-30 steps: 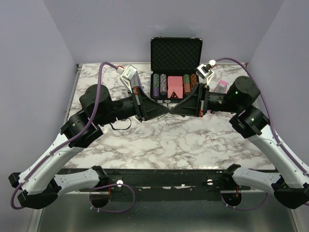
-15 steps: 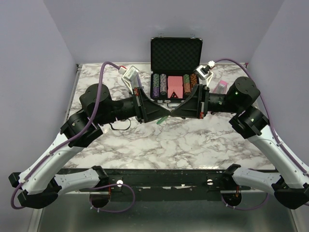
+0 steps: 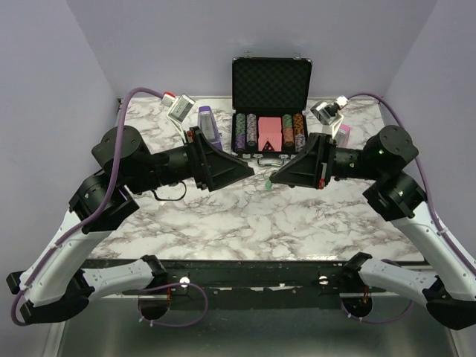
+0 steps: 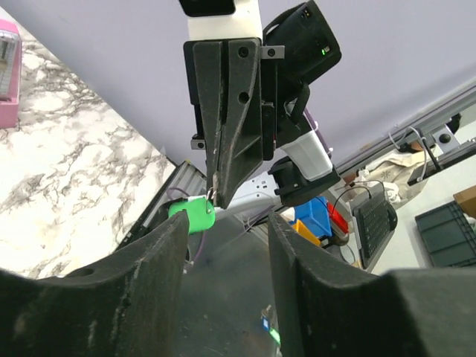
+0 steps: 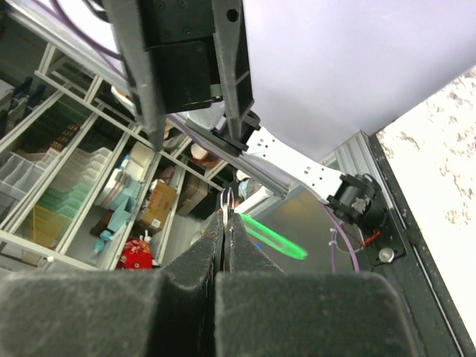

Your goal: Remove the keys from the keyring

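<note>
— Checking the left fingers (image 4: 141,282) first: spreading wide, gripping nothing.
— Seeing the right fingers (image 5: 201,260) pressing together, pinching the thin metal ring (image 5: 227,199) of the small bright green oval plastic tag (image 4: 195,216).
— Hanging where?
— Dangling just under those tips, above the marbled white bench (image 3: 223,216), near the open black chip case (image 3: 271,82).
</note>
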Robot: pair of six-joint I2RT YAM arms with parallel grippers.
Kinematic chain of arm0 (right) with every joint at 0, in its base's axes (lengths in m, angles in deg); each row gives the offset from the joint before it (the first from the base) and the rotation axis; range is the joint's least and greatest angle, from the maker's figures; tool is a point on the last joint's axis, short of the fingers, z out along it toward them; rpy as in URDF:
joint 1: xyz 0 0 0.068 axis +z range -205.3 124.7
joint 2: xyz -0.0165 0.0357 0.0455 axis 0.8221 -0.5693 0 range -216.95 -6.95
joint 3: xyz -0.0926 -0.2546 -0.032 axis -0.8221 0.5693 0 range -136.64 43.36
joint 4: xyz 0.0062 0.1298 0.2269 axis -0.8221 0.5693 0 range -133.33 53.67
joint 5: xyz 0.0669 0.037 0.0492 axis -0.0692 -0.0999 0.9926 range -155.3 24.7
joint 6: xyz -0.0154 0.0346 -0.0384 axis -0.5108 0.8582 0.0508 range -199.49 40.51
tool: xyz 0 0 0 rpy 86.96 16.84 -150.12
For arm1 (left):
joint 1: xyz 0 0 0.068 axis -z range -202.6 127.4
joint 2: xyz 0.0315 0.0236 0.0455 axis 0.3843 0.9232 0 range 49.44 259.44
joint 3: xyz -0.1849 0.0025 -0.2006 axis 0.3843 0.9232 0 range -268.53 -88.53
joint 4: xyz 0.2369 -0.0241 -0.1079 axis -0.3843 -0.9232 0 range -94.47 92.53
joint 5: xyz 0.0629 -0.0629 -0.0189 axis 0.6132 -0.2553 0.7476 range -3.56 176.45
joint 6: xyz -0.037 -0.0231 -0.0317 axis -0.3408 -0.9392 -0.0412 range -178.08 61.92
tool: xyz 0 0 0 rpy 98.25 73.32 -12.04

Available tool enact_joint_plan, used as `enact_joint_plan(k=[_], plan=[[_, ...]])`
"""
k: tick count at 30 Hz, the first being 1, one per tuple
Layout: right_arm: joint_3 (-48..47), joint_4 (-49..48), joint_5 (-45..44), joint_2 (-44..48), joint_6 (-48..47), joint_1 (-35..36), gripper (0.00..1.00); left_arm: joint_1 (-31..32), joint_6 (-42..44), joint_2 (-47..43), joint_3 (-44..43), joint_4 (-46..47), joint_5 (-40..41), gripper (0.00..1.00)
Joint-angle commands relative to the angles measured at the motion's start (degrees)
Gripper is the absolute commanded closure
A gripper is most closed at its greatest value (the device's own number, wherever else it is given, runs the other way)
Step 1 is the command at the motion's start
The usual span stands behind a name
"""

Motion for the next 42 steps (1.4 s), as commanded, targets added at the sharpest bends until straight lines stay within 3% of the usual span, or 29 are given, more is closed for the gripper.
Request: enact_joint_plan(k=[1, 6, 13, 19, 23, 28, 30, 35, 39, 42], plan=[[3.0, -10.2, 1.8, 2.8, 4.1, 0.4, 0.99, 0.3, 3.1, -0.2, -1.0, 0.2, -2.5, 0.48], [8.5, -29.7, 5.5, 3.4, 16.2, 0.4, 0.99, 0.4, 4.1, -0.5, 0.2, 5.6, -8.8, 0.51], [5.4, -28.3, 6.1, 1.1, 15.3, 0.5, 0.99, 2.3, 6.2, 0.8, -0.5, 9.5, -10.9, 0.55], [4.5, -28.7, 5.9, 0.1, 15.2, 0.4, 0.99, 4.7, 9.3, 3.4, -3.7, 6.4, -9.0, 0.57], [4.3, -28.6, 6.0, -0.3, 15.5, 0.4, 0.99, 6.2, 11.0, 4.4, -4.8, 5.1, -7.3, 0.65], [3.9, -27.8, 6.4, -0.4, 15.2, 0.4, 0.99, 6.8, 12.1, 4.4, -5.1, 4.1, -4.4, 0.65], [3.8, -27.8, 6.5, -0.5, 15.3, 0.4, 0.99, 6.8, 12.5, 3.9, -4.7, 3.7, -2.6, 0.62], [3.8, -27.6, 6.4, -0.6, 15.3, 0.4, 0.99, 6.8, 13.4, 1.9, -3.9, 3.4, 1.2, 0.43], [3.6, -28.0, 6.8, -1.1, 15.7, 0.4, 0.99, 6.8, 13.6, 1.0, -2.9, 4.1, 2.9, 0.41], [3.5, -29.5, 7.6, -1.7, 16.9, 0.4, 0.99, 6.8, 13.4, 1.7, -2.6, 4.2, 2.2, 0.45]])
